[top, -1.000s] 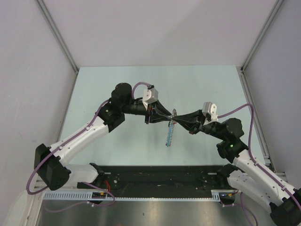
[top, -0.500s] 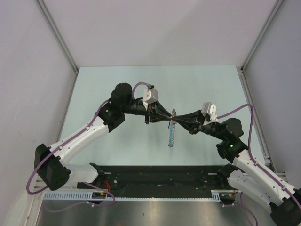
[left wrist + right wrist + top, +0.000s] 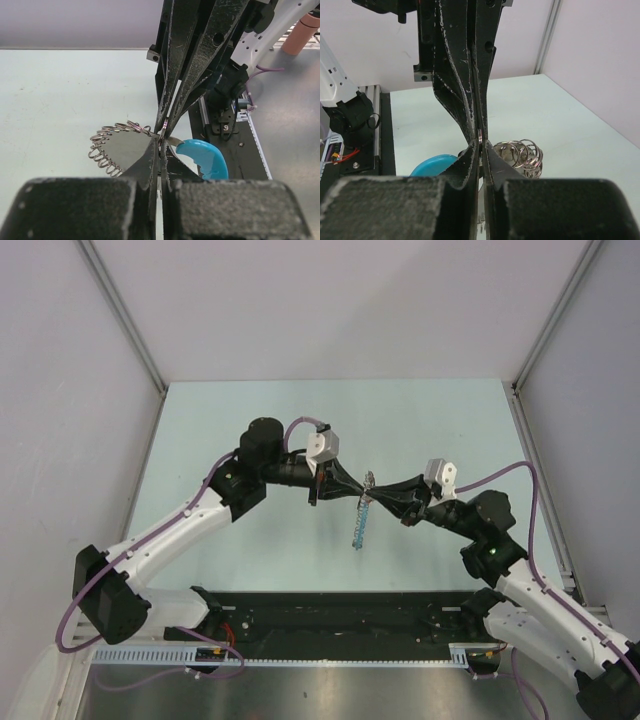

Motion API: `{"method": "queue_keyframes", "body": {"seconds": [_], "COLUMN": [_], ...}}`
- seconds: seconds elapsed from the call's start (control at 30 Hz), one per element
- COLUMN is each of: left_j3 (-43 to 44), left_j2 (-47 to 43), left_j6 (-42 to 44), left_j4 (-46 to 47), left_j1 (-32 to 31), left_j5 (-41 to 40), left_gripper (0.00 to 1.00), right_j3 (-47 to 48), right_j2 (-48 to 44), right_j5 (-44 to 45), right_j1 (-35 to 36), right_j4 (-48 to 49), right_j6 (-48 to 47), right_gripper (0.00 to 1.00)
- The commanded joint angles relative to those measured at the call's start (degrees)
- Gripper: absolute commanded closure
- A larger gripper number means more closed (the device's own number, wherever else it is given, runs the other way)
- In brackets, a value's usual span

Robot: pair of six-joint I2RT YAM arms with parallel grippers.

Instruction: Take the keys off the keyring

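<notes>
The left gripper (image 3: 358, 491) and right gripper (image 3: 382, 496) meet tip to tip at the centre of the top view. Both are pinched narrow on the thin keyring (image 3: 164, 125), with the blue strap (image 3: 358, 527) dangling below. The metal loops (image 3: 122, 150) cluster left of centre in the left wrist view. The step in hand looks like securing the ring; next comes parting its coil and sliding a key along and off.
</notes>
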Motion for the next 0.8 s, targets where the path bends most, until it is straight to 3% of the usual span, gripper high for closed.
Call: {"method": "queue_keyframes", "body": {"seconds": [0.0,0.3,0.57,0.77], "left_j3": [1.93,2.63,3.77,3.86], "left_j2": [-1.36,-0.57,0.31,0.40], "left_j6": [3.00,4.85,7.84,9.16], "left_j4": [-0.81,-3.11,-7.94,-9.35], "left_j1": [-0.03,-0.03,-0.12,-0.12], "left_j5": [-1.29,-1.12,-2.26,-2.96], "left_gripper": [1.00,1.00,1.00,1.00], "right_j3": [0.96,3.78,7.90,14.32], "right_j2": [-1.59,-0.98,-0.28,3.32], "right_j5": [1.67,0.62,0.18,-1.93], "right_j1": [0.15,0.15,0.32,0.32], "right_j4": [-4.69,-11.47,-17.61,-28.67], "right_j6": [-4.61,-9.37,-12.35,-14.03], "right_gripper": [0.91,0.84,0.70,0.65]}}
